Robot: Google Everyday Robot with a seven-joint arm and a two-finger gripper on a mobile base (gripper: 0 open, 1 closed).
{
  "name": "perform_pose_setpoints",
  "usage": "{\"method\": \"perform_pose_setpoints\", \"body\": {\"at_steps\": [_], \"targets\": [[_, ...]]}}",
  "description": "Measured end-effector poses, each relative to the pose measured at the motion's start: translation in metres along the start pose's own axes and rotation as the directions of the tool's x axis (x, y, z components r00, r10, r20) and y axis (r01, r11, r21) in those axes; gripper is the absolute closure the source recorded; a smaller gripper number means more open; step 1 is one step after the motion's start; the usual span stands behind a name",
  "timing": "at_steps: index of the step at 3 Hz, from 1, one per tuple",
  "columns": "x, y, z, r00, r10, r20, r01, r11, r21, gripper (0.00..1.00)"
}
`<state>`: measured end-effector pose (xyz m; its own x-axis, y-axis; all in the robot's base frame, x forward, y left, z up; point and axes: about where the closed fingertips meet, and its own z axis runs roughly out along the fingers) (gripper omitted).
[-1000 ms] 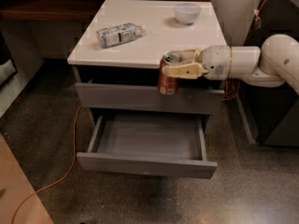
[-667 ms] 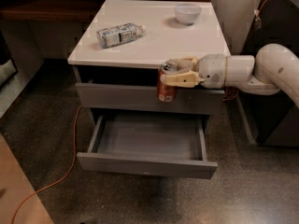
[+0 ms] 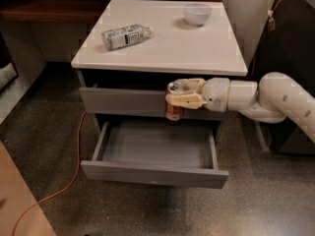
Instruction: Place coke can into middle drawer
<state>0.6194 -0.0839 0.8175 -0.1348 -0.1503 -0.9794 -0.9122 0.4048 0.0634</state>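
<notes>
The coke can (image 3: 173, 113), red-orange with a silver top, hangs upright in front of the slightly open top drawer front, above the back edge of the middle drawer (image 3: 155, 149). That drawer is pulled out, and its grey inside shows nothing in it. My gripper (image 3: 171, 95) reaches in from the right on a white arm and is shut on the can, cream fingers (image 3: 184, 101) clasping its upper half. The can's bottom is a little above the drawer opening.
On the white cabinet top (image 3: 167, 43) lie a clear plastic bottle (image 3: 125, 36) on its side at the left and a white bowl (image 3: 198, 14) at the back right. An orange cable (image 3: 74, 171) runs along the floor at the left. A dark cabinet (image 3: 295, 48) stands at the right.
The gripper has carried the can downward and slightly left, from level with the cabinet top's edge to in front of the top drawer front.
</notes>
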Motion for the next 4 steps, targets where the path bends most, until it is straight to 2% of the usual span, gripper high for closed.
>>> {"method": "perform_pose_setpoints", "body": {"at_steps": [1,2,4], "targets": [[0.024,-0.007,0.007,0.999,-0.025,0.021,0.024,0.9989,0.039,1.0],[0.023,-0.005,0.009,1.0,-0.024,0.02,0.023,0.9988,0.044,1.0],[0.074,-0.008,0.039,0.997,-0.016,0.07,0.011,0.9972,0.074,1.0]]}}
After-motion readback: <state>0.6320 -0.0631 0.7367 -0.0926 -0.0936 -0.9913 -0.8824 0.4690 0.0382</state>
